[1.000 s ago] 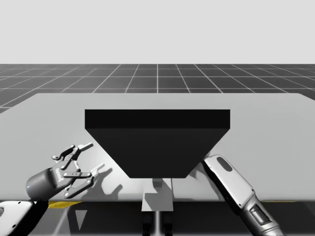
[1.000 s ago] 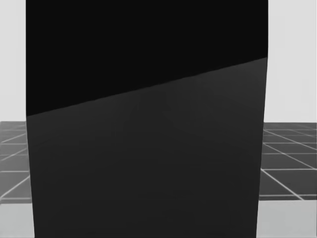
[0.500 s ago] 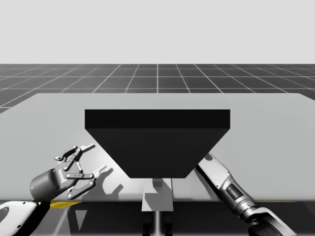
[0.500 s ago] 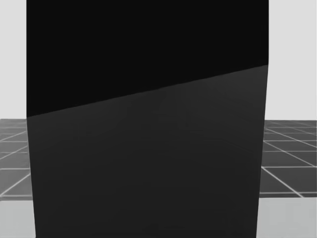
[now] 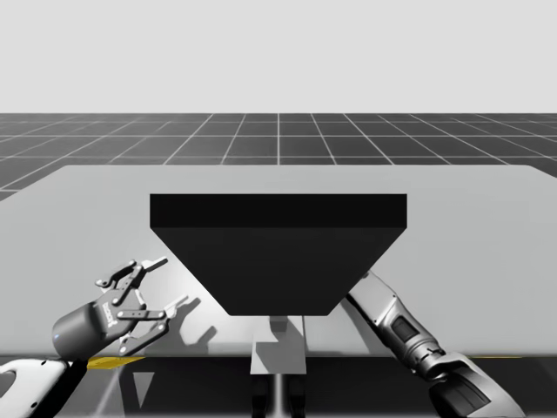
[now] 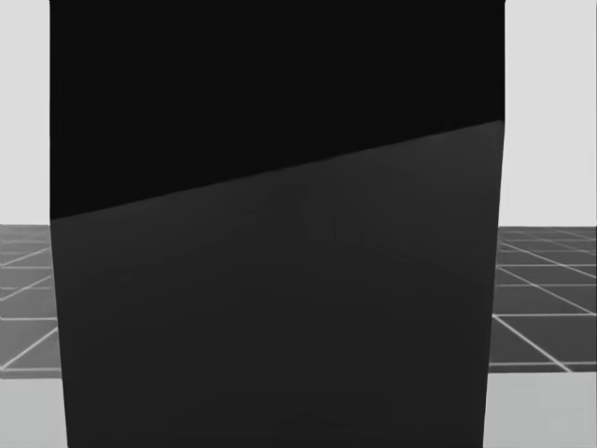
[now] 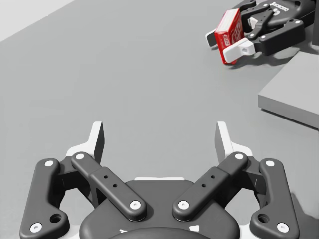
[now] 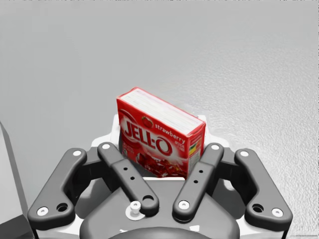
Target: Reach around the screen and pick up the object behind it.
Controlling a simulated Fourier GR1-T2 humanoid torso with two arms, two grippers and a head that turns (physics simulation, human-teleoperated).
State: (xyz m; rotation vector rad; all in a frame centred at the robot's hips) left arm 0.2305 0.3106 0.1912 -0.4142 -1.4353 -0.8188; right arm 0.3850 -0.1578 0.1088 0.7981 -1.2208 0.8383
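My right arm runs in under the right side of the black screen (image 5: 278, 252), and its tool (image 7: 240, 33) is pinching the red box (image 8: 159, 132) on the far side of that screen, one finger against each of two opposite faces. The box sits tilted in the grip, close to the palm, with the fingertips reaching about to its far side. I cannot tell whether it has cleared the surface (image 5: 470, 218). My left tool (image 7: 159, 130) is spread wide with nothing between its fingers, hovering over bare surface near the screen's left side, well apart from the box.

The grasp looks made, so I judge lifting and drawing back to be the step in hand, and that is where it could fail:

- The fingers reach about to the far side of the box, but a quick lift may still let it pivot or slide out.
- A grey slab (image 7: 294, 94) lies just beside the right tool (I cannot tell what it is). A low retreat could catch the box on its edge.
- The forearm passes close to the screen, so swinging outward carelessly could knock it.
- From my head the screen blocks the box entirely, so a slip would only be seen through the wrist cameras.
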